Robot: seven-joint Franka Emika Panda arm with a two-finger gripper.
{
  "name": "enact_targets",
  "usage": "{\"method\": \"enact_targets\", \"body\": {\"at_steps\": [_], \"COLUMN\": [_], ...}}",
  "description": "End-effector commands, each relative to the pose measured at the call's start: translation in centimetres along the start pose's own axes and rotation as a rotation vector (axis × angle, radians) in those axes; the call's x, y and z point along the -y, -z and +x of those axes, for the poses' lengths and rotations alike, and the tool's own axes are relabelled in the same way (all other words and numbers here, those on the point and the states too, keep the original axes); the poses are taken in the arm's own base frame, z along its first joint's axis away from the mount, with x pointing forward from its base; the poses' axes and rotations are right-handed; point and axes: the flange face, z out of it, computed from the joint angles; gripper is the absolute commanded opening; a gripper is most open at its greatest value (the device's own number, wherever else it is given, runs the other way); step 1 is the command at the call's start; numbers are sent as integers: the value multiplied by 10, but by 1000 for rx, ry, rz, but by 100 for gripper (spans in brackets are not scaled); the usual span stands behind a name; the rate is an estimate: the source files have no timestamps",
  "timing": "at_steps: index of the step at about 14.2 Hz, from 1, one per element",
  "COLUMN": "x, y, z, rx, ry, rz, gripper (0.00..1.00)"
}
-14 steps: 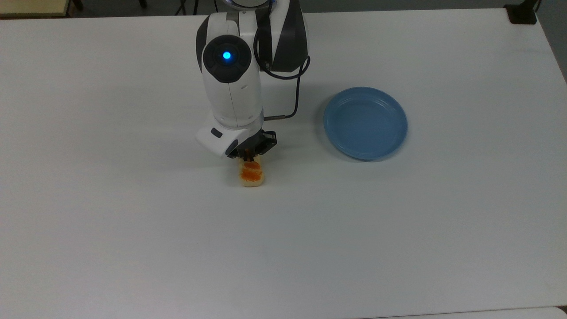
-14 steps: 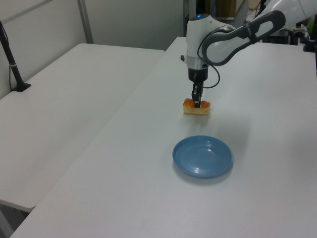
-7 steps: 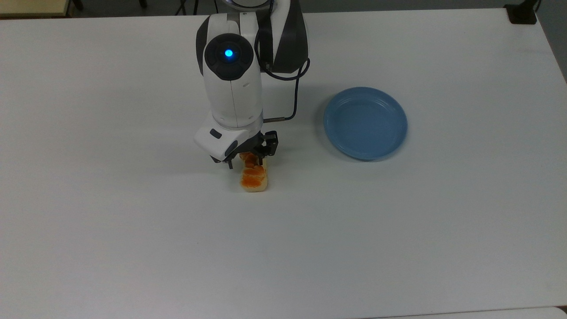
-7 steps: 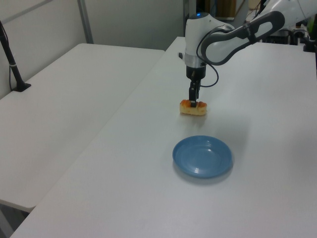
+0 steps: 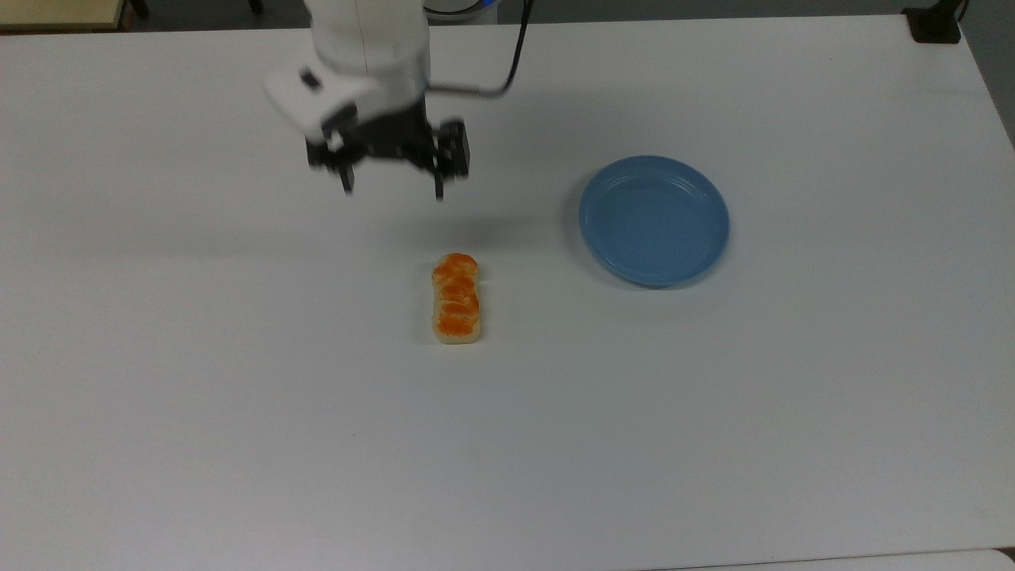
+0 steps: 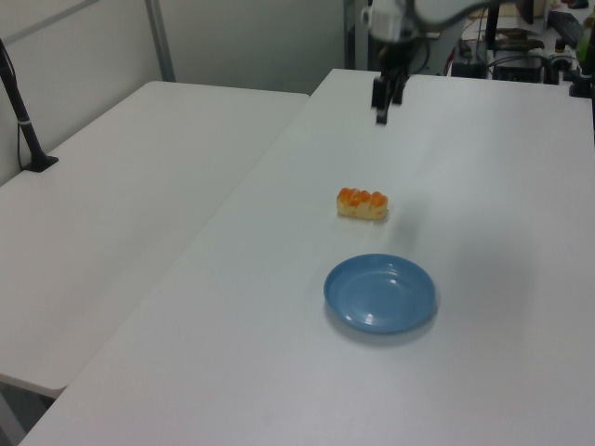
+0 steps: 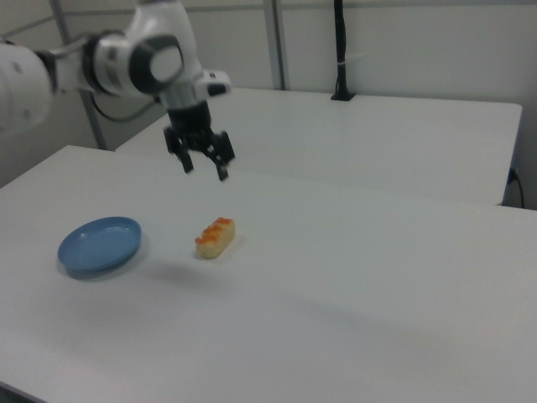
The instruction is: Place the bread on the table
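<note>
Orange-glazed bread (image 5: 456,299) flat on white table (image 5: 714,412) (beside blue plate (image 5: 654,220)) | gripper (image 5: 392,190) raised above, jaws spread, empty

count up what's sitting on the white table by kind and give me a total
Bread: 1
Blue plate: 1
Total: 2 things lying on the table, apart from each other. The gripper hangs open above it and is not counted.
</note>
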Motion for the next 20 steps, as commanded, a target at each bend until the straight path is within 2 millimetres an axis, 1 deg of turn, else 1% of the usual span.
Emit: {"method": "enact_targets", "body": {"at_steps": [1, 3, 4, 6, 8, 9, 12, 13, 15, 18, 20], "x": [-26, -32, -30, -34, -40, -42, -43, -45, -46, -46, -52], "y": [96, 130, 144, 151, 148, 147, 131, 126, 124, 123, 123], "z": [-67, -94, -109, -117, -114, -108, -90, -87, -88, -92, -96], "rx": [15, 27, 37, 51, 40, 6, -93, -92, -84, -45, -19], "ry": [-133, -182, -175, -171, -164, -136, -107, -83, -26, -31, -25], "rz": [64, 95, 97, 92, 77, 69, 58, 47, 41, 32, 10], "gripper": [100, 100, 100, 100, 100, 100, 100, 100, 100, 100, 100]}}
